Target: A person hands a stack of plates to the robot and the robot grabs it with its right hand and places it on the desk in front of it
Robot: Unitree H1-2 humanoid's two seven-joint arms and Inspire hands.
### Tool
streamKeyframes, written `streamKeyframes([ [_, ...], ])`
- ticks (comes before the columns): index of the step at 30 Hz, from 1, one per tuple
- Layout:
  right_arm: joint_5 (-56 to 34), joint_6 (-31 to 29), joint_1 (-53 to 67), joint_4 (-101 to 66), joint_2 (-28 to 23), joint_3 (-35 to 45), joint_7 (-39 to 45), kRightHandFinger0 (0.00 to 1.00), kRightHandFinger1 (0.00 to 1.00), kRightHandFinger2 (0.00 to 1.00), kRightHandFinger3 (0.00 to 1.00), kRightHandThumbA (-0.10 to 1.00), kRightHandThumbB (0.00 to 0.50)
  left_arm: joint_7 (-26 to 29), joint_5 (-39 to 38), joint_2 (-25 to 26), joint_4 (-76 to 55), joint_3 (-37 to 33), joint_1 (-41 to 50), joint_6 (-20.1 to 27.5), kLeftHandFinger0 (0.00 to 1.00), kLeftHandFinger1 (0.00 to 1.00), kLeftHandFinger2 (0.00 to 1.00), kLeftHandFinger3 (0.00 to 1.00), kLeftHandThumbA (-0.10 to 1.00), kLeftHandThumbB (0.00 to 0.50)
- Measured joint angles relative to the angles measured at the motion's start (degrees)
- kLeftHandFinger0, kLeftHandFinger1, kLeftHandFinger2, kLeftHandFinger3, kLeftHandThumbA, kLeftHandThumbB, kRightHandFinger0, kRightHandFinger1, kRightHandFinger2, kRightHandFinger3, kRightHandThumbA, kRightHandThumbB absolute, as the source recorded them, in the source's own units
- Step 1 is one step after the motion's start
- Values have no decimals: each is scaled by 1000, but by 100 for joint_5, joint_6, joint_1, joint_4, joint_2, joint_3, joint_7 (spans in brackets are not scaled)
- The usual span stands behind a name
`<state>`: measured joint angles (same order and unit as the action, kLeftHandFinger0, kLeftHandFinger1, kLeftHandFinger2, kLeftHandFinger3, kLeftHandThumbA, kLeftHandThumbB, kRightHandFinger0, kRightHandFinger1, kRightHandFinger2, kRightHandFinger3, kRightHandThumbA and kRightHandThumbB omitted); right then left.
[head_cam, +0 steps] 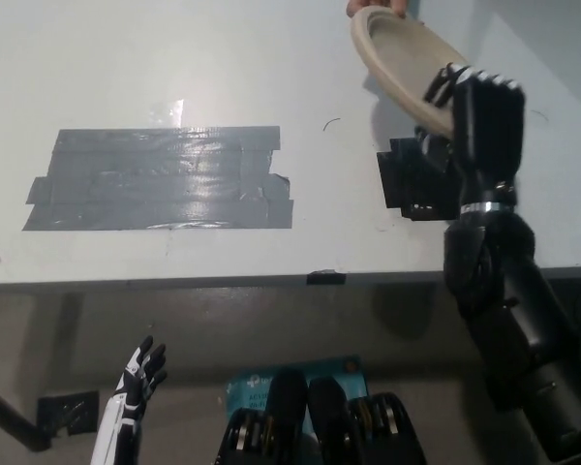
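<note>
Above the far right part of the pale grey desk [271, 58], the black right hand [479, 121] has its fingers curled over the near rim of the tilted stack of round beige plates [402, 58]; a person's fingertips [373, 8] grip the stack's far edge at the top of the view; a patch of grey tape strips [160, 179] lies well to the left; below the desk edge, the white left hand [136, 383] rests with fingers spread, holding nothing.
</note>
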<state>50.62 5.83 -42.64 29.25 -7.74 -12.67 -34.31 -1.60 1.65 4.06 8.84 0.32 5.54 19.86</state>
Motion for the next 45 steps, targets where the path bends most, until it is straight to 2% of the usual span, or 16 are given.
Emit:
streamKeyframes([
  [7,45,-36,4,-434,-84,-9,-311,0,0,23,17,1000,17,-26,-4,-2,0,-2,-4,-1,1000,1000,1000,1000,1000,188],
  [8,53,-36,5,-498,-94,-18,-318,0,0,47,35,1000,10,-26,-4,-2,0,-1,-5,-1,1000,1000,1000,1000,1000,184],
  [10,73,-50,28,-908,-159,-36,-322,0,0,174,133,978,10,-28,-3,-1,-3,0,-12,-8,1000,1000,1000,1000,1000,177],
  [14,76,-111,31,-1288,-309,-59,-319,0,0,258,211,1000,18,-28,-2,0,-3,5,-44,-13,1000,1000,1000,1000,1000,183],
  [16,83,-117,31,-1422,-434,-83,-272,0,0,266,218,948,14,-28,0,-1,-3,6,-69,-13,1000,1000,1000,1000,1000,176],
  [18,105,-158,31,-1440,-555,-136,-241,0,0,216,222,916,14,-28,-1,-1,-3,6,-83,-16,1000,1000,1000,1000,1000,168],
  [20,145,-231,31,-1401,-720,-245,-202,0,0,156,207,954,10,-30,-6,0,-2,9,-89,-16,1000,1000,1000,1000,1000,171],
  [22,234,-278,28,-1311,-860,-402,-160,0,0,121,195,932,16,-31,-5,-1,-1,10,-91,-16,1000,1000,1000,1000,1000,179],
  [24,290,-304,28,-1224,-942,-505,-129,0,0,87,158,872,20,-31,-4,-2,-1,9,-95,-16,1000,1000,1000,1000,1000,175],
  [25,351,-321,28,-1099,-1028,-633,-73,0,0,81,157,877,28,-31,-3,1,-1,10,-98,-16,1000,1000,1000,1000,1000,174],
  [27,462,-379,26,-828,-1152,-830,-43,0,0,33,82,878,39,-31,2,2,-5,10,-104,-18,1000,1000,1000,1000,1000,167],
  [30,572,-466,26,-360,-1266,-1064,-30,0,0,28,67,799,42,-30,6,5,-10,12,-112,-24,1000,1000,1000,1000,1000,170],
  [37,700,-638,26,631,-1333,-1400,-82,0,0,27,74,792,31,-30,14,5,-16,10,-155,-52,1000,1000,1000,1000,1000,170],
  [42,731,-728,15,855,-1333,-1486,-205,0,0,0,40,823,23,-30,23,4,-16,11,-177,-67,1000,1000,1000,1000,1000,169],
  [44,745,-740,15,864,-1333,-1503,-230,0,0,12,54,902,38,-30,23,5,-17,12,-178,-79,1000,1000,1000,1000,1000,170],
  [45,752,-735,15,843,-1333,-1507,-218,0,6,47,87,962,75,-30,23,5,-18,13,-180,-87,1000,1000,1000,1000,1000,172],
])
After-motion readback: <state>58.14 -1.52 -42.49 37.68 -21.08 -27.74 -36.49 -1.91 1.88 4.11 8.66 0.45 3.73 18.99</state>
